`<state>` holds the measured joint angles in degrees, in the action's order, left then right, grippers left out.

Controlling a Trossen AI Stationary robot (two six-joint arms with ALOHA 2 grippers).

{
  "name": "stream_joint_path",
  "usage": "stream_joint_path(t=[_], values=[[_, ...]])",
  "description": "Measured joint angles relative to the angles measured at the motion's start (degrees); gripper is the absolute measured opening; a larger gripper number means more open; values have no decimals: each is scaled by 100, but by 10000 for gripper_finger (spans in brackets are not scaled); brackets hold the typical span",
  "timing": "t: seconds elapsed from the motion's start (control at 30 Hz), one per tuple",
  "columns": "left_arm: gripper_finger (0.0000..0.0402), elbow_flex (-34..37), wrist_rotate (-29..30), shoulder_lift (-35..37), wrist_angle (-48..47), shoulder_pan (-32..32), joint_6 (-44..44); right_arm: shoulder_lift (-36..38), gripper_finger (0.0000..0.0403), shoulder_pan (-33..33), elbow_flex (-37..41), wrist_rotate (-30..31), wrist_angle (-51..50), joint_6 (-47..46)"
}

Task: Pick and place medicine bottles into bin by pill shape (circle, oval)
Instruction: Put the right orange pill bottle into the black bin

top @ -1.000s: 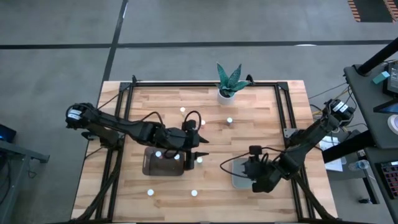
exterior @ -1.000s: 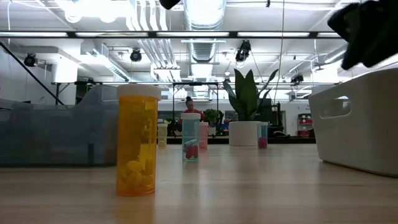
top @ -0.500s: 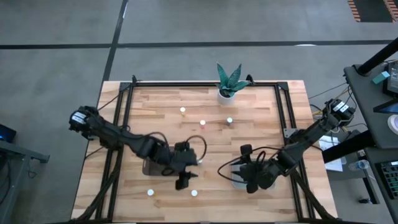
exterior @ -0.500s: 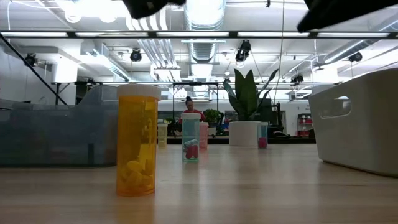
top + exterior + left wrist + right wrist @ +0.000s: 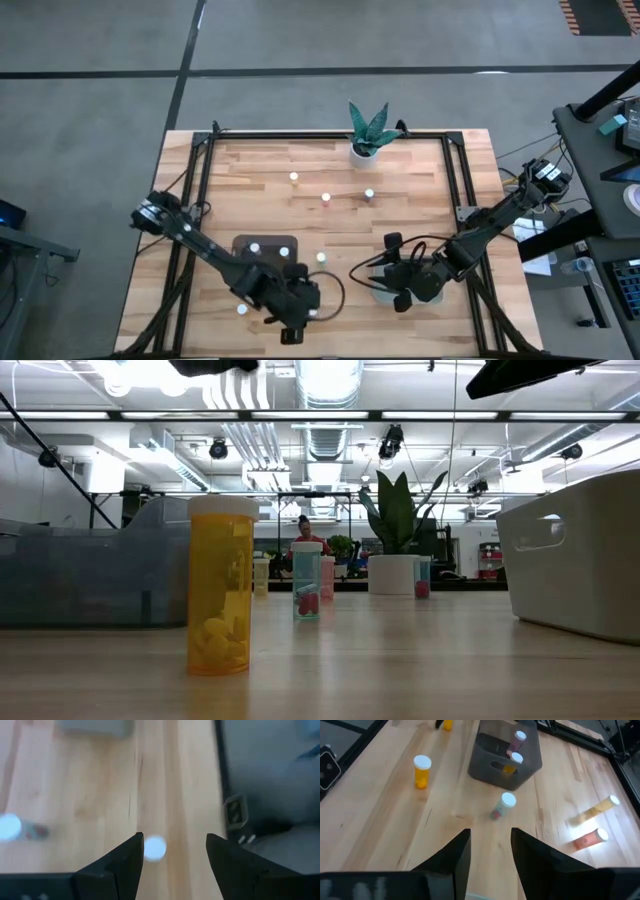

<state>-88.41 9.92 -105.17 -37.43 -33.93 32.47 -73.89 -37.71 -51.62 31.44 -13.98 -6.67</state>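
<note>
The butcher-block table is showing pale striped planks inside a black metal frame. The dark smoky translucent bin, rounded at its corners, is sitting left of centre with two white-capped bottles standing inside. The pale opaque bin is lying mostly under the right arm at the near right.

The left gripper is hanging at the near edge, fingers half open and empty — a white cap is showing just beside one finger. The right gripper is hovering over the pale bin, fingers parted, nothing between them.

Loose bottles are standing as small cylinders: an amber one near left, three in the far middle row, one just right of the dark bin. Open wood is lying between the bins. A spiky plant in a white pot is sitting at the far edge.
</note>
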Motion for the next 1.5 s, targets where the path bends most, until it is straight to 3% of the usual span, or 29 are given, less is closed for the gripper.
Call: stream_joint_path(t=[0.33,0.77,1.5], values=[[198,-463,887,-636,-744,-422,22,0,132,0,0,-2,47,-483],[198,-273,1186,-628,-165,-483,-26,-9,132,0,5,0,107,-838],[198,716,1485,-625,1174,-475,-177,-13,132,0,31,8,105,-879]])
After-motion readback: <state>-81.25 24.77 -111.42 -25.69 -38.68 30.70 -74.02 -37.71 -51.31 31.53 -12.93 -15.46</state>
